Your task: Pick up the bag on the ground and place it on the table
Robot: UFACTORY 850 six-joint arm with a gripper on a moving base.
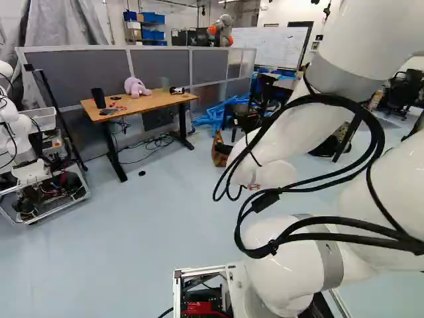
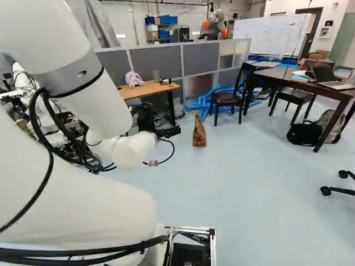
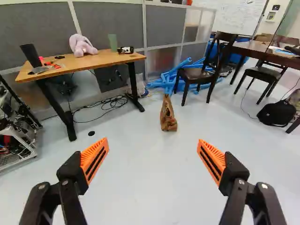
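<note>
Left base view: the brown bag [image 1: 219,151] is on the floor, partly hidden behind the white arm [image 1: 281,132]; a wooden table [image 1: 159,101] stands beyond.

Right base view: the bag is upright, near a dark chair [image 2: 226,98] — a swing too wide could clip that chair.

Wrist view: the gripper [image 3: 153,143] is wide open, its 2 fingers empty, the bag ahead. An off-centre approach could topple it; setting it down carelessly could knock the plush toy [image 3: 80,46] or green cup [image 3: 113,42].
</note>
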